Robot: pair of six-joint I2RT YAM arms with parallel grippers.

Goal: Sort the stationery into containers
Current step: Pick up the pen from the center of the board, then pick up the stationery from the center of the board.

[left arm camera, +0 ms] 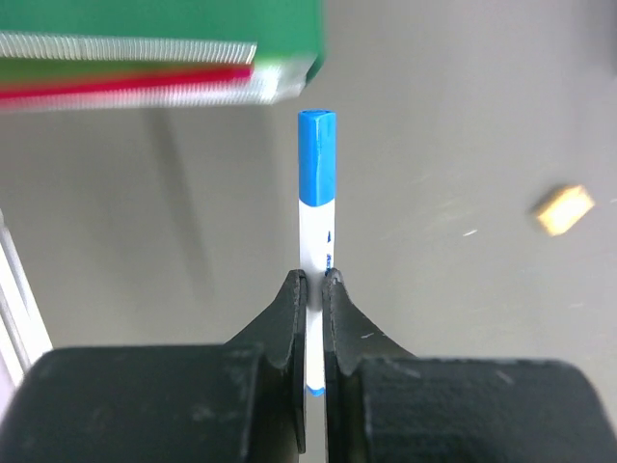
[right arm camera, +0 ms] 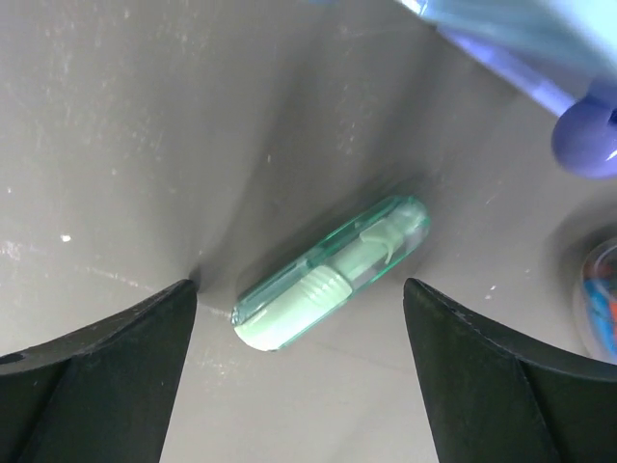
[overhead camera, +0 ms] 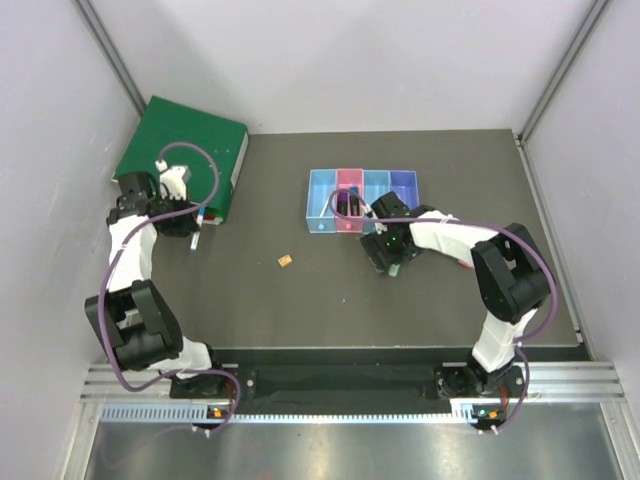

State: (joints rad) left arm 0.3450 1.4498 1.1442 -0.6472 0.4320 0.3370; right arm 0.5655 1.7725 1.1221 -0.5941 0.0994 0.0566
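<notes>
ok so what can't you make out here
Top view: contents of the row of translucent plastic bins, partly covered by the right arm.
Left wrist: lower end of the blue-capped white pen, hidden by the left gripper.
Right wrist: purple rounded shape, blurred, cut by the edge.

Arm links (overhead camera: 130, 250): white shells, black joints
Cables (overhead camera: 215, 172): purple, looping loose
Gripper fingers (right arm camera: 96, 376): matte black, wedge-shaped, lightly scuffed

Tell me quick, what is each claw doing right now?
Left claw: closed, holding the blue-capped white pen.
Right claw: open, empty, over the small green piece.
</notes>
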